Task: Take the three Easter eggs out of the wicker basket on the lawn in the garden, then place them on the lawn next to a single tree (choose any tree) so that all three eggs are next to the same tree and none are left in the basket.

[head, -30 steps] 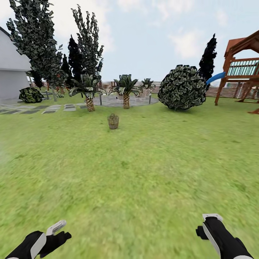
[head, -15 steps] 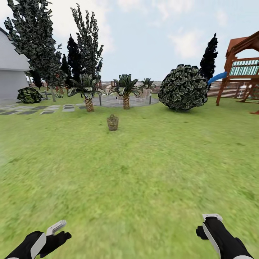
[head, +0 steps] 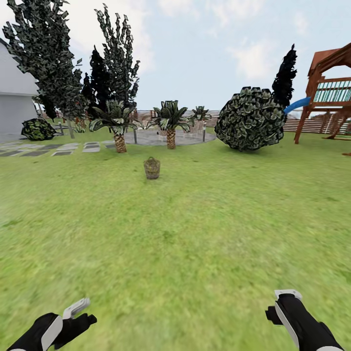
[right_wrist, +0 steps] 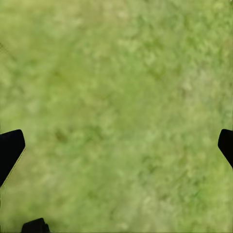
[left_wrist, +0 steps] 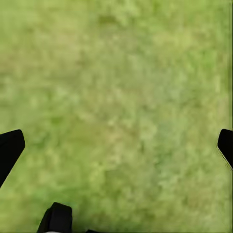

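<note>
Approach step in hand, as judged: robot facing basket (head: 152, 168) standing well ahead on lawn (head: 195, 234), in front of small palms (head: 170, 122). Eggs too small to tell inside it. Left gripper (head: 78, 314) and right gripper (head: 282, 304) hanging low over grass, fingers spread wide, holding nothing. Next move calling for driving close enough to reach into basket.

wicker basket (head: 152, 168): too small and far to tell its content; eggs could not be seen
play tower (head: 329, 92): cut by the right edge
grey building (head: 14, 97): cut by the left edge
</note>
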